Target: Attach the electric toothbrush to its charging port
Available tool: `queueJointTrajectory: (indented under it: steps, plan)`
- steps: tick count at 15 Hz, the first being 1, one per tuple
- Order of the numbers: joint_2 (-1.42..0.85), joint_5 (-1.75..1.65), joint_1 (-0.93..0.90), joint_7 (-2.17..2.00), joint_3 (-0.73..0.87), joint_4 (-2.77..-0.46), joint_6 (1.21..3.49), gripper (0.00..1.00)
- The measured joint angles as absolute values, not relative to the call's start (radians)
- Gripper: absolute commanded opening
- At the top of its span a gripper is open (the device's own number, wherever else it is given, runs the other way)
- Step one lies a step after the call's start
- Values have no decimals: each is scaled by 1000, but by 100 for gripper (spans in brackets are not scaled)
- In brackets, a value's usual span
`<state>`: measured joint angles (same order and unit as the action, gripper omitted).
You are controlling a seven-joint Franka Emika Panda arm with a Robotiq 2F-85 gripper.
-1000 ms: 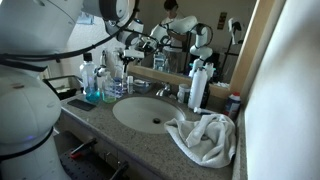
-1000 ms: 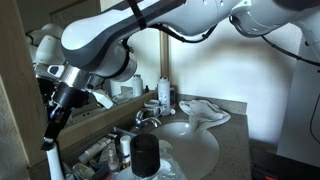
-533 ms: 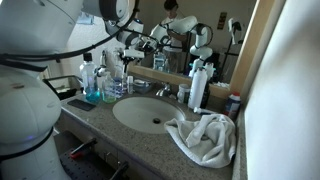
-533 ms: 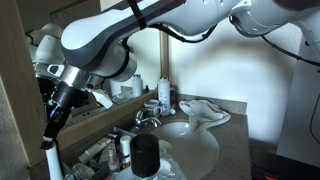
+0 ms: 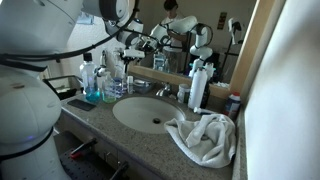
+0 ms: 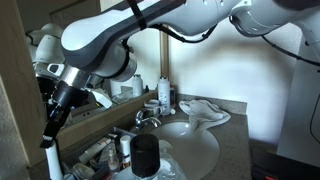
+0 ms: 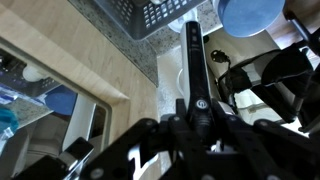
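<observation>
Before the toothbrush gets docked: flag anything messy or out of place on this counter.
A white towel lies crumpled at the edge of the sink rather than hung or folded. Nothing looks spilled or broken.

Oval white sink [image 5: 150,113] set in speckled stone table [image 5: 120,133]; crumpled white towel [image 5: 203,137] right of it, plastic bottles [image 5: 95,80] left, metal faucet [image 5: 163,91] behind. Black electric toothbrush [image 7: 190,55] in pincer [image 7: 194,113].

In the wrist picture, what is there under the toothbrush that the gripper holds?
Below the toothbrush, held in the partly closed gripper, lies speckled counter, with a dark basket beyond its tip. The brush covers the strip directly beneath; what is there cannot be seen.
</observation>
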<state>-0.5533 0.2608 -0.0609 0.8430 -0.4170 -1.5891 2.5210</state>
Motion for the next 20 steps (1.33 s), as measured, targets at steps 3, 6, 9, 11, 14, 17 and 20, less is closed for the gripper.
queueJointTrajectory:
  steps: [3, 6, 9, 11, 14, 17, 20]
  plan:
    - [-554, 256, -62, 843, -417, -1590, 2535, 13]
    - [-556, 254, -62, 843, -416, -1592, 2541, 13]
    - [-557, 250, -62, 843, -414, -1593, 2541, 13]
    - [-558, 246, -63, 843, -410, -1593, 2543, 13]
    - [-558, 244, -63, 843, -407, -1593, 2547, 13]
    - [-559, 244, -63, 843, -406, -1594, 2547, 13]
    - [-562, 243, -64, 843, -406, -1595, 2548, 13]
